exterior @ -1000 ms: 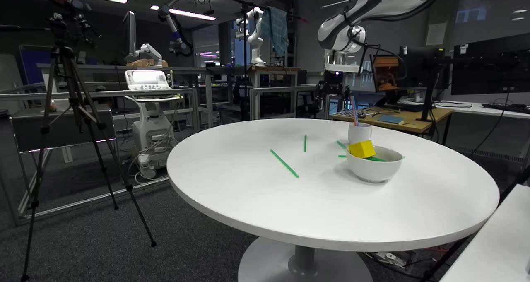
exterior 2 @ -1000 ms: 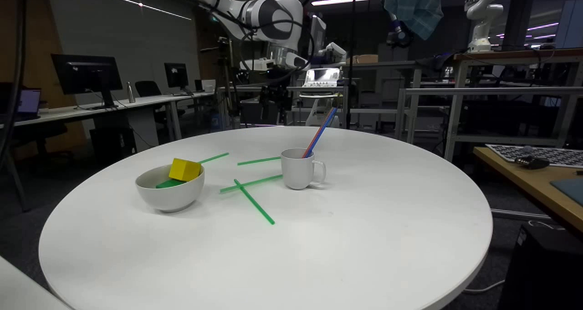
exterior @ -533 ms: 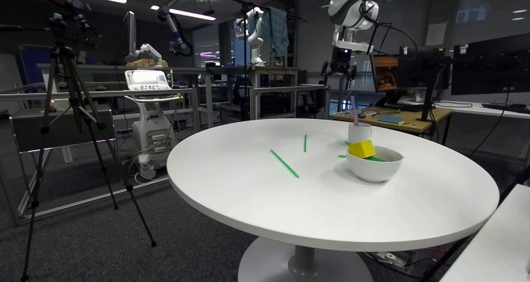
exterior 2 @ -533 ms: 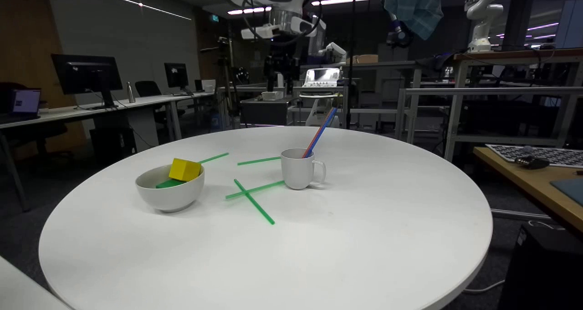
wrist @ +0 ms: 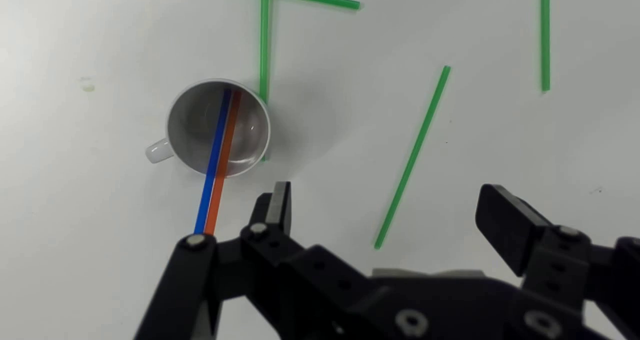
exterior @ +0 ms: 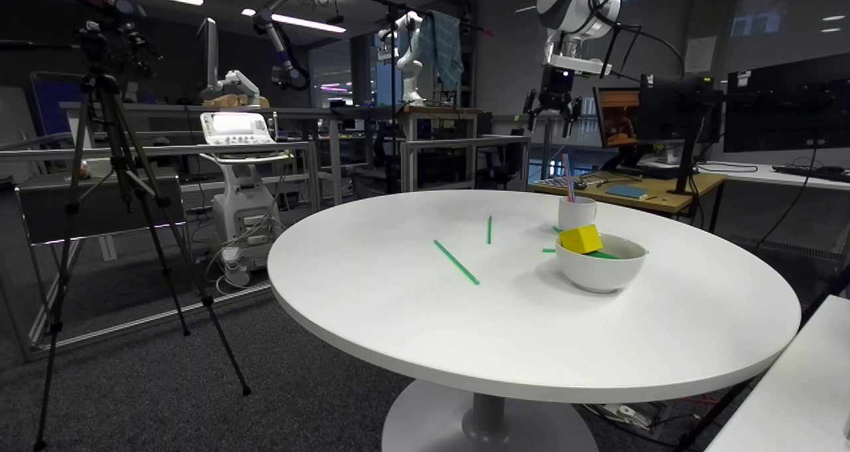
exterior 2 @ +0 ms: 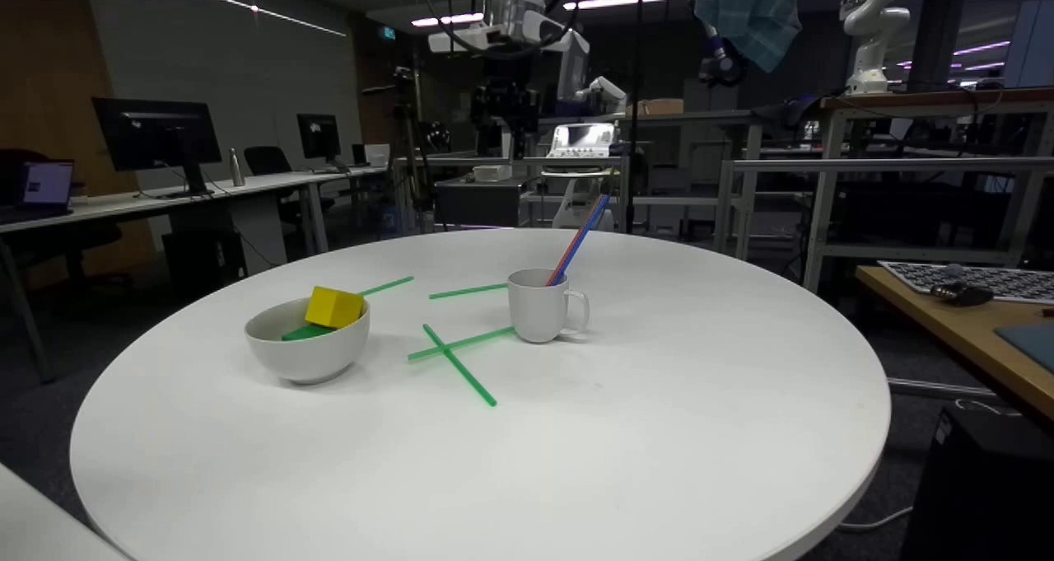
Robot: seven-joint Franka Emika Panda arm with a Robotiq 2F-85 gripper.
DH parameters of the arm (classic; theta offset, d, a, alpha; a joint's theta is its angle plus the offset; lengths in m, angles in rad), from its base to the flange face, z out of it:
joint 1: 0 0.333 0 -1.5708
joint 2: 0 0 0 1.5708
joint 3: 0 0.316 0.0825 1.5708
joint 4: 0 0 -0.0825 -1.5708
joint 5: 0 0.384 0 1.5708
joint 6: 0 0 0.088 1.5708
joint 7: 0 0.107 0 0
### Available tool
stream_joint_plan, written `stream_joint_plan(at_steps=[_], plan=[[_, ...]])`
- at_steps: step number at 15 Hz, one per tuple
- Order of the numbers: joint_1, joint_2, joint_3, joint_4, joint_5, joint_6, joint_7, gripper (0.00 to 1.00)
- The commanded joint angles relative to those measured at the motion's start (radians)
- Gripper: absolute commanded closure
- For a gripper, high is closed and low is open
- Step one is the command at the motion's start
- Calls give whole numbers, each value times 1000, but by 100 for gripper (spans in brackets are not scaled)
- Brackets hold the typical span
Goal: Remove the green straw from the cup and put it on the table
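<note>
The cup [exterior 2: 535, 314] is a plain white mug, upright on the round white table [exterior 2: 626, 429]. It holds a blue straw [wrist: 214, 155] and an orange straw [wrist: 225, 155] leaning on its rim. A light green straw [exterior 2: 478, 340] lies on the table outside the cup, against or just beside its wall. It crosses a darker green straw [exterior 2: 469, 373]. In the wrist view the light green straw [wrist: 264, 45] is partly hidden by the cup's rim. My gripper [wrist: 387, 200] is open and empty, well above the table; it also shows high in an exterior view [exterior: 549, 127].
A white bowl [exterior 2: 305, 359] with a yellow block [exterior 2: 333, 307] and a green block [exterior 2: 306, 331] stands near the cup. More green straws lie around, one below my jaws [wrist: 412, 155] and one farther off [wrist: 545, 35]. A white desk edge [exterior: 790, 385] is near the table.
My gripper has risen away from the table, and its fingers now show spread. The light green straw has shifted slightly since a second ago, and has lain still for the last half second.
</note>
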Motion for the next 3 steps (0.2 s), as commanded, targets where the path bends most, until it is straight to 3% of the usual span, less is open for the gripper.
stream_joint_plan(at_steps=[1, 3], plan=[[5, 1, -7, 4, 3, -4, -2, 0], [5, 1, -7, 4, 3, -4, -2, 0]])
